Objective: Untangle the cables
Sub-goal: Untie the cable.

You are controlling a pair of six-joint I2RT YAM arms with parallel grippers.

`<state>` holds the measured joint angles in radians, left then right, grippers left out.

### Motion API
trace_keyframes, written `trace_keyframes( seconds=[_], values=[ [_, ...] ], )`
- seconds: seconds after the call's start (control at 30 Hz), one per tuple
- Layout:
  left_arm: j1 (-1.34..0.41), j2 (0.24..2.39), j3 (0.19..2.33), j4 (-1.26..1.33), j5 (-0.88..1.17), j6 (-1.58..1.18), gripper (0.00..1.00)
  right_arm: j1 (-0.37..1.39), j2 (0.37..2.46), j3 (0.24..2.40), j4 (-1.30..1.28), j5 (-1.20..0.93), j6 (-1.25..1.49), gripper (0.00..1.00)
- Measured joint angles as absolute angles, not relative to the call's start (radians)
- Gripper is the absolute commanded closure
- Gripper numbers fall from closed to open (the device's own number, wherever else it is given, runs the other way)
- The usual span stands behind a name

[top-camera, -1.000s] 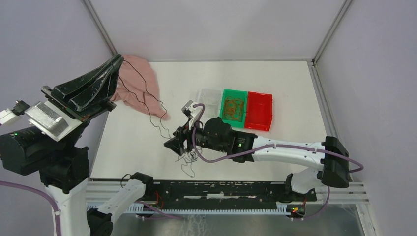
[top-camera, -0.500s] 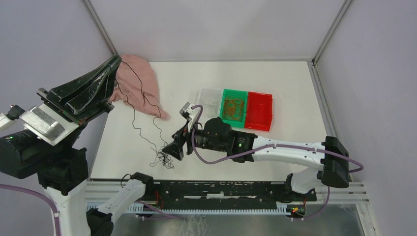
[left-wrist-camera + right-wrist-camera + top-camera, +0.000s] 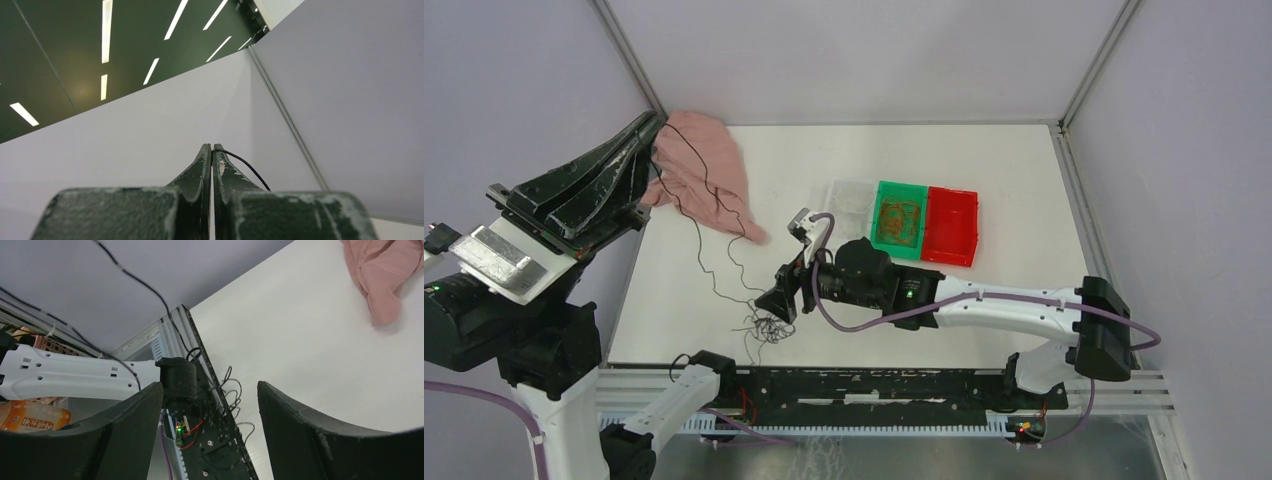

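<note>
- Small wad of hair-thin curly wires (image 3: 762,325), mostly dark from the top view, lies on the white table (image 3: 1004,180) at 7 o'clock, close to the near edge. Loops are knotted together, so this part is not sorted.
- Right gripper (image 3: 776,303) hovers well above the table, just at 1 o'clock of the wad. Its jaws are spread wide and there is nothing between them. The wrist view shows the gap empty and the wire loops beyond it.
- Two thin black strands rise out of the wad and run toward 11 o'clock, crossing the crumpled pink cloth (image 3: 709,180). They are drawn out long, but their lower ends look buried in the wad.
- Row of three small plastic bins at 1 o'clock:
  - the clear bin (image 3: 849,195): contents not readable;
  - the green bin (image 3: 900,186): holds orange coils (image 3: 900,220), probably already sorted;
  - the red bin (image 3: 951,225): looks empty.
- Left gripper (image 3: 656,122) is raised high at 10 o'clock, with its jaws pressed together and pinching the black strands' top ends.
- Judgement: partway. The orange coils are binned and the black strands are half freed. The wad is left to separate.
</note>
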<state>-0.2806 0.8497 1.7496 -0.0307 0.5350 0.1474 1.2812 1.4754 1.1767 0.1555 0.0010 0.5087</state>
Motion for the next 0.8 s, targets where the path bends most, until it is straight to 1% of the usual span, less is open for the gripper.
trace_keyframes(
  seconds=[0.33, 0.53, 0.7, 0.8],
  values=[
    [-0.274, 0.861, 1.764, -0.012, 0.545, 0.124, 0.97, 1.281, 1.559, 1.199, 0.131, 0.057, 0.493, 0.27],
    [-0.263, 0.922, 1.856, 0.009, 0.561, 0.054, 0.97, 1.281, 1.624, 1.199, 0.111, 0.11, 0.449, 0.33],
    [-0.254, 0.981, 1.947, 0.01, 0.561, 0.02, 0.97, 1.281, 1.658, 1.193, 0.117, 0.144, 0.418, 0.34],
    [-0.248, 1.015, 2.001, 0.005, 0.561, 0.015, 0.97, 1.279, 1.659, 1.151, 0.16, 0.167, 0.414, 0.34]
  ],
)
